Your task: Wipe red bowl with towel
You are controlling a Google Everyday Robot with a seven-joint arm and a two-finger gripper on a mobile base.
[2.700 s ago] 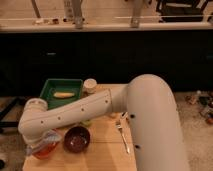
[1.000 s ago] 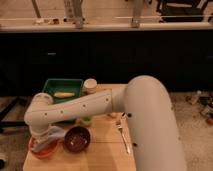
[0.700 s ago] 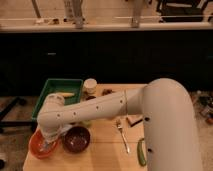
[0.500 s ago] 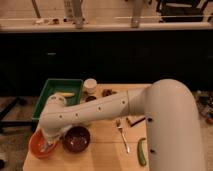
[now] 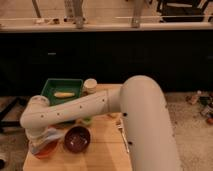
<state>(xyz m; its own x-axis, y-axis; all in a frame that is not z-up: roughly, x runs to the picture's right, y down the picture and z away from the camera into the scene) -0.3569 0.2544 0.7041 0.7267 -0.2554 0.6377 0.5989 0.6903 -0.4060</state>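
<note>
At desk's 7 o'clock, gripper [image 5: 44,142] pressed towel [image 5: 50,136] into red bowl [image 5: 45,149]; wiping underway; jaws hidden, can't tell; next, circular rub.

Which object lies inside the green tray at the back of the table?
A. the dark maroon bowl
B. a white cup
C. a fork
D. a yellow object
D: a yellow object lies inside the green tray. The hand is far from it, down at the red bowl with the towel.
</note>
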